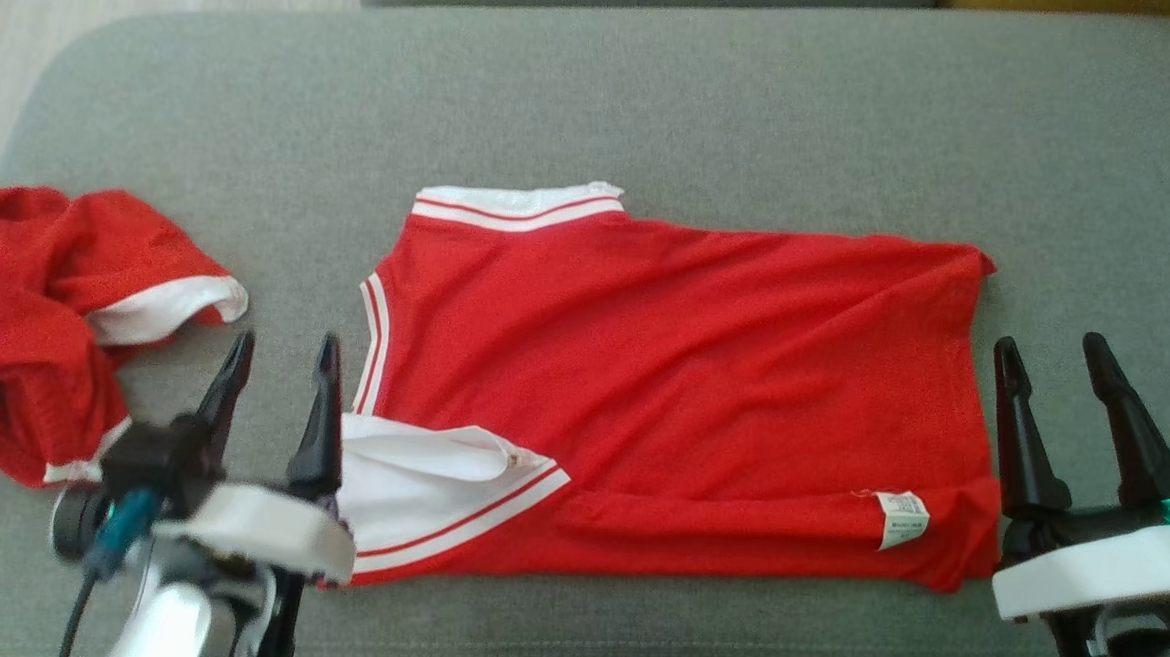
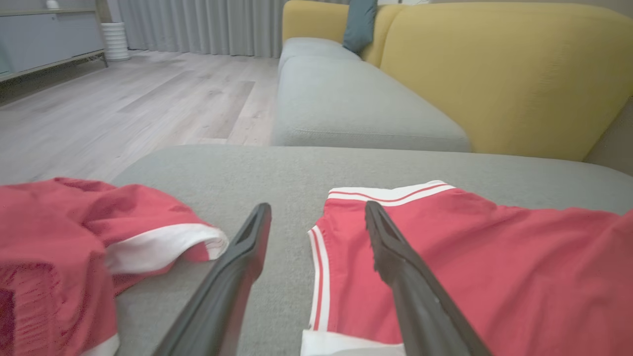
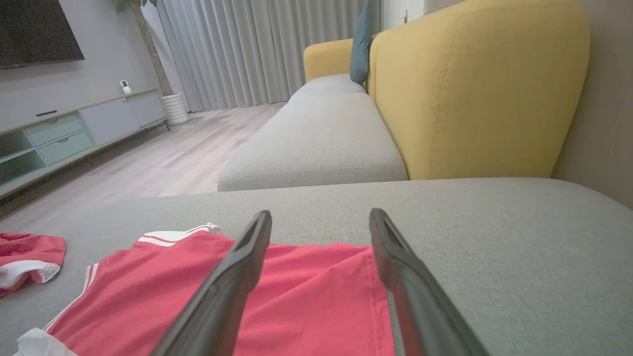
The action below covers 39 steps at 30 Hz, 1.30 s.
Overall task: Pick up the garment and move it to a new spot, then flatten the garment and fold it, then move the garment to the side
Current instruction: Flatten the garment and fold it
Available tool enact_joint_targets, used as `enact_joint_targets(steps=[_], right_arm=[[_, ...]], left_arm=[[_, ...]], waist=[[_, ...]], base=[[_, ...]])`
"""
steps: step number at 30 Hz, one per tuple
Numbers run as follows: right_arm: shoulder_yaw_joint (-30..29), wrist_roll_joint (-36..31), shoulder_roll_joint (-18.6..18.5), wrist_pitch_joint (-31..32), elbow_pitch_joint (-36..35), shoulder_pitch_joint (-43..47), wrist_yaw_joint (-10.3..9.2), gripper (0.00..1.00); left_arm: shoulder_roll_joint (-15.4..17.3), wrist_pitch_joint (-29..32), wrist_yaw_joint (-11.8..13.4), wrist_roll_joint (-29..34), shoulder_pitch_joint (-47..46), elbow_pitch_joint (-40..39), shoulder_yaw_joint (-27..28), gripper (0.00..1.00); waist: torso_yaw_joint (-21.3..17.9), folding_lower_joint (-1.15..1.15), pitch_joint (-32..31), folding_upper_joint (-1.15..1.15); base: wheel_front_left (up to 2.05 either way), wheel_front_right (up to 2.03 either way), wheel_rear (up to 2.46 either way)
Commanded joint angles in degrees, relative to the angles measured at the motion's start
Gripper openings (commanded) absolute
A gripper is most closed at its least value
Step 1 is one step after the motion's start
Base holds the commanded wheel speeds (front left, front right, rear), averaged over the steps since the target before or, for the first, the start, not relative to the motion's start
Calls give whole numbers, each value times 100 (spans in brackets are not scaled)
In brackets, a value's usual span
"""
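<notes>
Garment (image 1: 683,374), red with white trim, lies flat at the middle of the grey cushion (image 1: 657,102) in the head view, its near edge turned over. The left gripper (image 1: 286,343) stands released at the collar end and the right gripper (image 1: 1050,343) released just past the hem, neither holding cloth. A second red garment (image 1: 35,320) lies bunched well to the left.

In the left wrist view, the spread fingers (image 2: 237,267) straddle the striped neckline edge.

In the right wrist view, one parted finger lies over red cloth and the other over bare cushion beside the hem.
</notes>
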Motion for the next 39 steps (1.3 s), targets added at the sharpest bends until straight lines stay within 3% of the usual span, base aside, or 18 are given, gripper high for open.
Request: enact_joint_targets(steps=[1, 9, 12, 16, 26, 35, 36, 37, 38, 39], right_arm=[[131, 26, -76, -3, -227, -146, 37, 100], [225, 25, -12, 19, -200, -414, 37, 100], [322, 41, 8, -16, -83, -580, 37, 100], [418, 56, 38, -23, 35, -669, 37, 100], [399, 111, 79, -91, 245, -749, 37, 100], [363, 165, 75, -103, 360, -802, 37, 100], [358, 174, 76, -104, 369, -804, 37, 100], [361, 180, 78, -104, 380, -806, 37, 100], [369, 188, 79, -101, 389, -807, 37, 100], [372, 197, 81, -98, 394, -808, 37, 100]], left_arm=[[135, -2, -84, 15, -477, -198, 169, 100], [32, 513, -840, -28, -2430, 786, -279, 100], [-100, 880, -1212, -72, -3495, 1864, -473, 100], [-173, 1279, -1473, -106, -4302, 3062, -635, 100], [-267, 1887, -1754, -61, -5490, 5121, -1159, 100], [-322, 2421, -1800, -107, -5744, 5733, -1770, 100], [-327, 2496, -1801, -157, -5745, 5768, -1848, 90], [-332, 2592, -1801, -232, -5738, 5802, -1920, 58], [-331, 2675, -1802, -304, -5735, 5821, -1990, 36], [-327, 2749, -1802, -371, -5736, 5828, -2066, 0]], waist=[[-19, 0, 123, 0], [-212, 0, 801, 0], [-409, 0, 1110, 0], [-616, 0, 1323, 0], [-792, 0, 1531, 0], [-776, 0, 1485, 0], [-772, 0, 1476, 0], [-773, 0, 1469, 0], [-774, 0, 1462, 0], [-774, 0, 1460, 0]], base=[[0, 0, 0], [0, 0, 0], [0, 0, 0], [0, 0, 0], [0, 0, 0], [0, 0, 0], [0, 0, 0], [0, 0, 0], [0, 0, 0], [0, 0, 0]])
